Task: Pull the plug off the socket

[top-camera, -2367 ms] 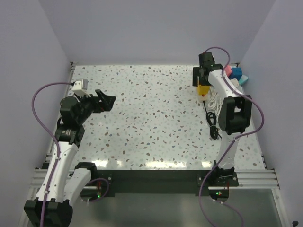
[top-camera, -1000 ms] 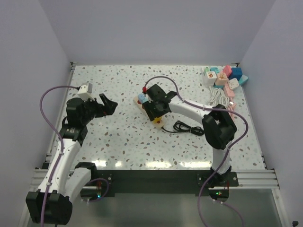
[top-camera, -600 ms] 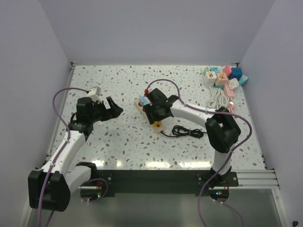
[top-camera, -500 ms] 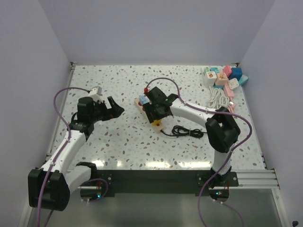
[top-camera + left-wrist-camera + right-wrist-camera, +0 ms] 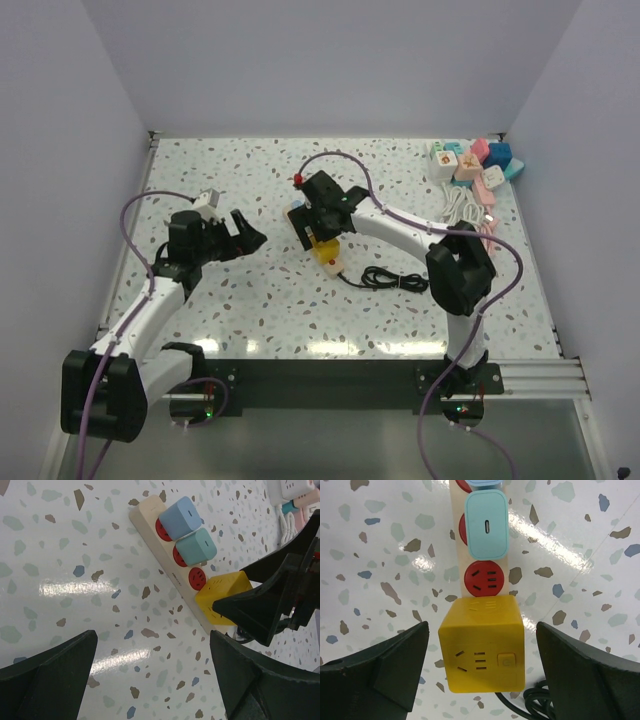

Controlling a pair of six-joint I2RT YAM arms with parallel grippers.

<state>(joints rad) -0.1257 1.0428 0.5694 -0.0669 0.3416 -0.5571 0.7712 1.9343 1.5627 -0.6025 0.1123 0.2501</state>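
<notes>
A cream power strip (image 5: 150,527) with red sockets lies mid-table. A blue plug (image 5: 180,516) and a teal plug (image 5: 486,525) sit in it, then one empty red socket (image 5: 482,582), then a yellow cube plug (image 5: 482,650) at the strip's near end (image 5: 326,250). My right gripper (image 5: 482,630) hangs open above the yellow cube, its fingers (image 5: 375,675) on either side and not touching it. My left gripper (image 5: 155,675) is open over bare table left of the strip (image 5: 250,237), with nothing between its fingers.
A black cable (image 5: 385,278) coils on the table right of the yellow cube. Several coloured plug blocks (image 5: 470,165) and white cords (image 5: 460,205) lie at the back right corner. Walls close the table on three sides.
The right gripper has opened, letting go of the yellow cube, with the strip now lying mid-table. The left arm has moved right, closer to the strip.
</notes>
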